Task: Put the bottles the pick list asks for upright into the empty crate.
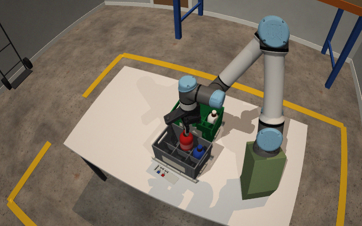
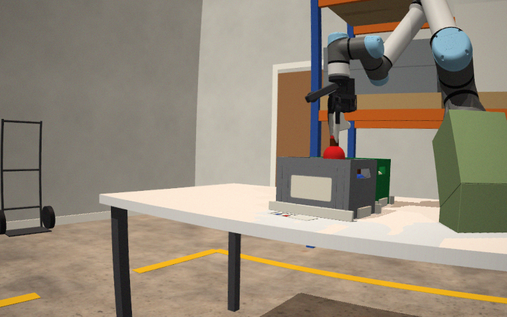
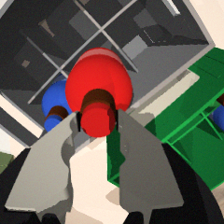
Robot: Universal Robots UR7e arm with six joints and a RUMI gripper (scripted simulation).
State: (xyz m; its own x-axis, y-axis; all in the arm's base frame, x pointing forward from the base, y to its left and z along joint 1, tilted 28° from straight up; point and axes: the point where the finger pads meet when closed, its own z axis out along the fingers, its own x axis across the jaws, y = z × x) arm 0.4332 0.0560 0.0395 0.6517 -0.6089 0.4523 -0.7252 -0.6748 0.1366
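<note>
My gripper (image 1: pixel 185 131) (image 2: pixel 333 139) (image 3: pixel 98 111) is shut on the neck of a red bottle (image 1: pixel 186 141) (image 2: pixel 333 152) (image 3: pixel 99 77). The bottle is upright, partly down in a back middle compartment of the grey crate (image 1: pixel 190 171) (image 2: pixel 311 168) (image 3: pixel 182 61); its base is hidden. A blue bottle (image 1: pixel 198 153) (image 3: pixel 56 98) stands in the grey crate beside it. The green crate (image 1: pixel 217 128) (image 2: pixel 382 187) (image 3: pixel 205 70) holds a white bottle (image 1: pixel 212 118) and a blue bottle (image 3: pixel 219 118). The pick list (image 1: pixel 172 178) (image 2: pixel 304 216) shows a blue and a red square; its counts are too small to read.
Pale rails (image 1: pixel 196 181) (image 2: pixel 310 210) run along the grey crate's base. The green crate is close behind the grey one. The green robot pedestal (image 1: pixel 262 173) (image 2: pixel 474 205) stands to the right. The grey crate's dividers and walls surround the lowered bottle.
</note>
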